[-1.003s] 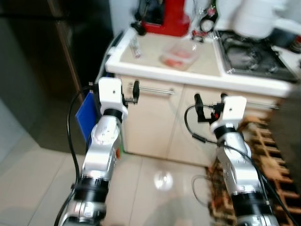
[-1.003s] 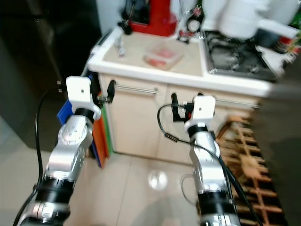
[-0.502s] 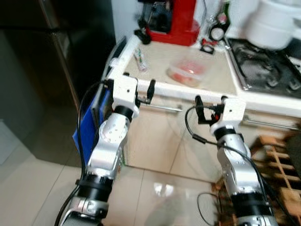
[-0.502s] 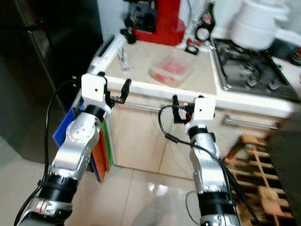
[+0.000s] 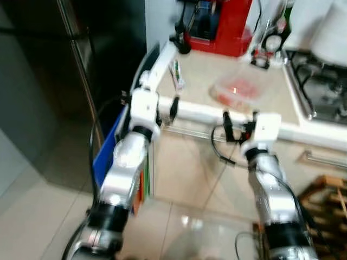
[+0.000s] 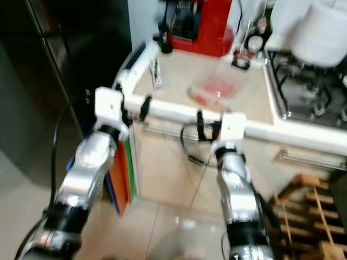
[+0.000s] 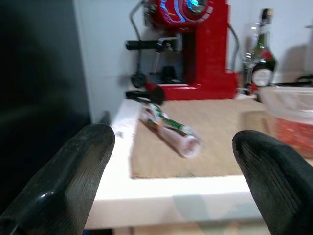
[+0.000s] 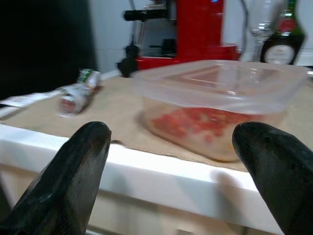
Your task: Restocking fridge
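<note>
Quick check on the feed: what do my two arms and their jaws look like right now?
Both arms are silver metal with white boxy wrist blocks and black cuffs lower down. Loose black cables loop beside each. The left gripper and right gripper each end in two long, rounded, glossy black fingers.

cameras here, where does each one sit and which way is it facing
Head eyes: look down over both silver arms at the counter with the plastic container.
Left wrist: sits behind the open left end effector, facing the wrapped tube and red coffee machine.
Right wrist: sits behind the open right end effector, facing the container.
Both wrists share the tube and machine.
</note>
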You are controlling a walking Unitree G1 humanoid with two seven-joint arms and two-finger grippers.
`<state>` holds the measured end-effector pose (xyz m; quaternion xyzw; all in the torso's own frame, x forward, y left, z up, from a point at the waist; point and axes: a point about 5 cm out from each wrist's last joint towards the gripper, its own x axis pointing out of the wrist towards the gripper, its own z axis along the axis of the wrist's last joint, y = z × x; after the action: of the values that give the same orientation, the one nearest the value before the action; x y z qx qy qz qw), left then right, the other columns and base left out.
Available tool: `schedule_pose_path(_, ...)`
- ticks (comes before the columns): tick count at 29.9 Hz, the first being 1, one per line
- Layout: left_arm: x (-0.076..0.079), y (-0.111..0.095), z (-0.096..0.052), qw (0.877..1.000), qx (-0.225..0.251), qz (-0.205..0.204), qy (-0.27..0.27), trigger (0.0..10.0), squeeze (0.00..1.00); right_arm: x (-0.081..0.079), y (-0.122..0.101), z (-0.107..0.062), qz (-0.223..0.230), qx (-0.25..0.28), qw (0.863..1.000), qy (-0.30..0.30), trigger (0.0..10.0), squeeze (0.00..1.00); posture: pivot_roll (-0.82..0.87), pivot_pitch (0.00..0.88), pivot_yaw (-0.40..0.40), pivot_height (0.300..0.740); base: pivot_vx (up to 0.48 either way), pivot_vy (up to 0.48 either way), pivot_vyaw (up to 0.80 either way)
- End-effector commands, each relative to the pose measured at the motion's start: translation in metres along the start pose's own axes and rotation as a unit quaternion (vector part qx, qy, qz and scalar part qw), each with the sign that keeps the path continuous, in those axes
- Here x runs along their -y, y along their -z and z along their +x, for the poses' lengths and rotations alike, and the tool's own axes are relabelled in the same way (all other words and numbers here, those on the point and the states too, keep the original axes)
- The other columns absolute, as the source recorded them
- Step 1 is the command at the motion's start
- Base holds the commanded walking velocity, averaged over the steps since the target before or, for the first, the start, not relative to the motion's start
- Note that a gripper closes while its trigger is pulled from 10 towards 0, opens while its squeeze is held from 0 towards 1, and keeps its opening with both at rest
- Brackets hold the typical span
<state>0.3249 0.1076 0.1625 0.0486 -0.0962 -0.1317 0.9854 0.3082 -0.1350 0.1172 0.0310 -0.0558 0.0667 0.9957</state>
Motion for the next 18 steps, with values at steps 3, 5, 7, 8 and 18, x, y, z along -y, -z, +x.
schedule_pose_path(3,0.013,-0.009,0.001,0.999,0.024,-0.011,0.03,10.0,0.0,0.009,-0.003,0.001,-0.007,0.003,1.0,0.008,10.0,0.0,0.0,0.0,-0.017,0.74,0.262,-0.401,0.0)
schedule_pose_path(5,0.015,-0.01,0.0,0.999,0.03,-0.017,0.038,10.0,0.0,0.009,-0.002,0.001,-0.008,0.002,1.0,0.007,10.0,0.0,0.0,0.0,-0.017,0.74,0.0,-0.437,0.0)
schedule_pose_path(7,0.018,-0.012,-0.002,0.998,0.036,-0.022,0.046,10.0,0.0,0.009,-0.002,0.001,-0.008,0.001,1.0,0.005,10.0,0.0,0.0,0.0,-0.017,0.74,0.0,-0.444,0.0)
schedule_pose_path(8,0.019,-0.012,-0.002,0.998,0.037,-0.024,0.048,10.0,0.0,0.009,-0.002,0.001,-0.009,0.0,1.0,0.005,10.0,0.0,0.0,0.0,-0.021,0.74,0.0,-0.446,0.0)
schedule_pose_path(18,0.003,-0.006,0.006,0.999,0.002,-0.042,-0.017,10.0,0.0,0.009,-0.003,0.004,-0.012,0.002,1.0,-0.001,10.0,0.0,0.0,0.0,-0.03,0.74,0.038,-0.251,0.0)
